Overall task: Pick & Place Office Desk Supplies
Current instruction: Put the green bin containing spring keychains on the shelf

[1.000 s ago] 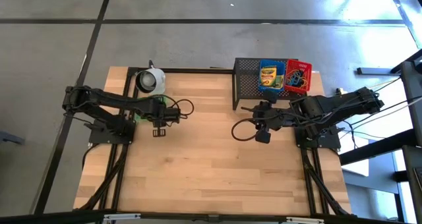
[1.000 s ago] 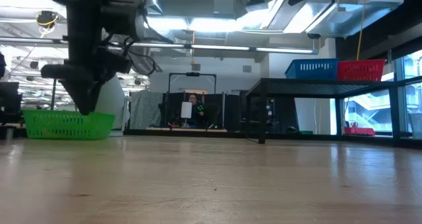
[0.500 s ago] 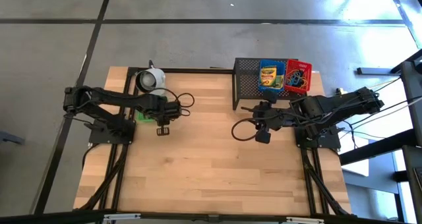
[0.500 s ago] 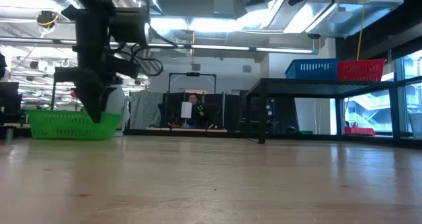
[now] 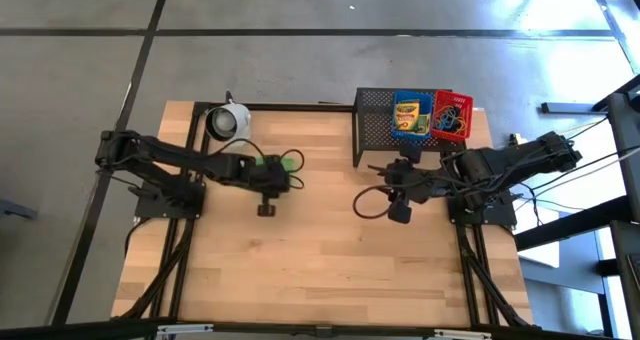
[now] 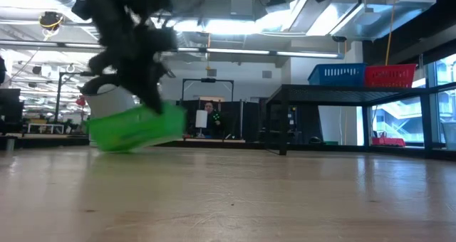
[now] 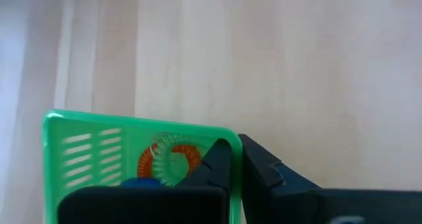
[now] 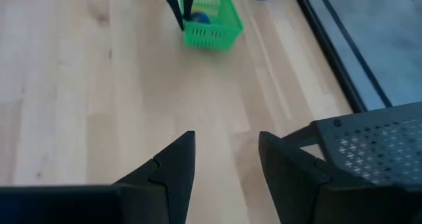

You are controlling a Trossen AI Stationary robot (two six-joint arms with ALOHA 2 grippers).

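left claw (image 5: 277, 173) moved toward table centre, green basket (image 6: 135, 128) dragged along, now tilted

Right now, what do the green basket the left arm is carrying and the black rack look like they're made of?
The green basket looks like moulded plastic: bright, uniform colour, slotted walls; the left gripper is shut on its rim. The black rack looks like painted metal mesh, judging by its fine perforated grid.

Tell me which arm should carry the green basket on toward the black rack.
Left. The left gripper is shut on the green basket wall, tilting it up. The right gripper hangs open, empty, beside the black rack.
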